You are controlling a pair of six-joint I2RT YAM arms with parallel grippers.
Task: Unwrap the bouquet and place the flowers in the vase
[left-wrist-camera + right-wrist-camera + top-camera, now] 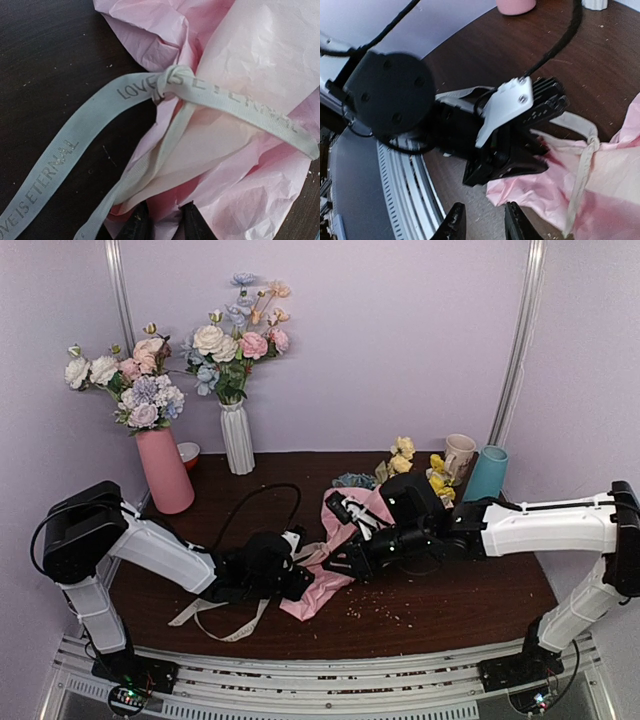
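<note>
The bouquet's pink paper wrap (345, 525) lies crumpled in the middle of the table, its cream ribbon (210, 97) still knotted around it. Its flowers (402, 456), yellow, blue and pale, point toward the teal vase (486, 474) at the back right. My left gripper (164, 225) is shut on the lower edge of the pink wrap, with paper pinched between its fingers. My right gripper (484, 227) hovers open just off the wrap's corner (520, 187), facing the left gripper (540, 157), and only bare table shows between its fingers.
A cream mug (459, 454) stands beside the teal vase. At the back left stand a pink vase (166, 472) and a white ribbed vase (237, 438), both with bunches, and a small red bowl (188, 452). Ribbon tails (228, 618) trail toward the front edge. A black cable (262, 492) loops behind.
</note>
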